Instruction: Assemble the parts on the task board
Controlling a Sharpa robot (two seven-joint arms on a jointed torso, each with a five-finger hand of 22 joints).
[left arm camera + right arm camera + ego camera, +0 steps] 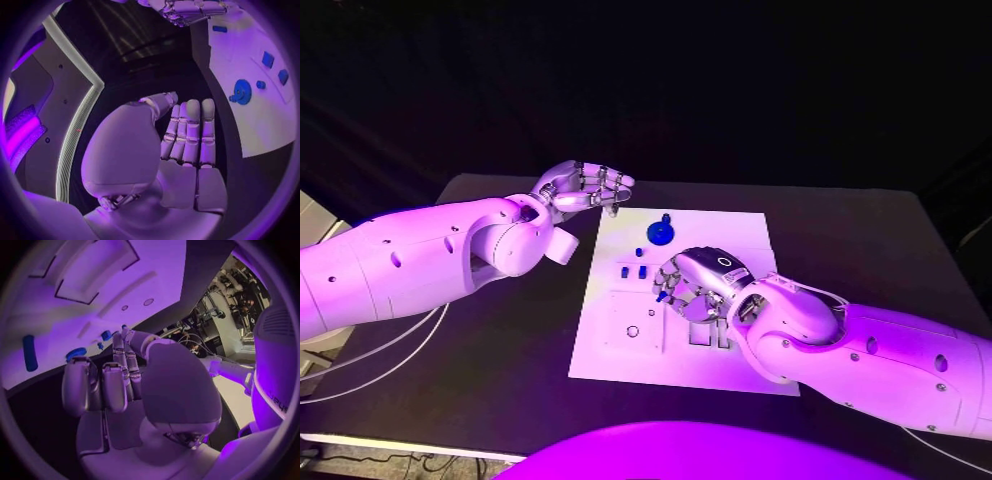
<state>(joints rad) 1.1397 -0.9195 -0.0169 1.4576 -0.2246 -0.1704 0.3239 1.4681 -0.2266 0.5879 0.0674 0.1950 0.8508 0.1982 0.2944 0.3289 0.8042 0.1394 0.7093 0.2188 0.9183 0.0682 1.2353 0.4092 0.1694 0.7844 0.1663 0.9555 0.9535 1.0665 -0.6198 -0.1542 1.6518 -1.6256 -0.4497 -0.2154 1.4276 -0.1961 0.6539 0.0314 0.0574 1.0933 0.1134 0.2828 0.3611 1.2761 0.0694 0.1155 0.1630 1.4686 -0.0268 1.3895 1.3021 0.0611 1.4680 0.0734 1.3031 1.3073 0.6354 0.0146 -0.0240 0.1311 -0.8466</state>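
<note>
The white task board (733, 232) lies in the middle of the black table. A round blue part (659, 234) sits near its far edge, with three small blue parts (635, 272) a little nearer. An elongated blue part (661, 296) lies on the board just beside my right hand (698, 287), which hovers over the board's middle with its fingers curled in and a small blue part between them. The right wrist view shows that hand (119, 380), the long part (29, 352) and the round part (76, 353). My left hand (584, 187) hangs above the board's far left corner, fingers curled and holding nothing (187, 140).
Rectangular slots (711, 335) and small holes (633, 330) mark the board's near half. Bare black table (855, 235) runs right of the board. Pale cables (372, 360) trail along the table's left edge.
</note>
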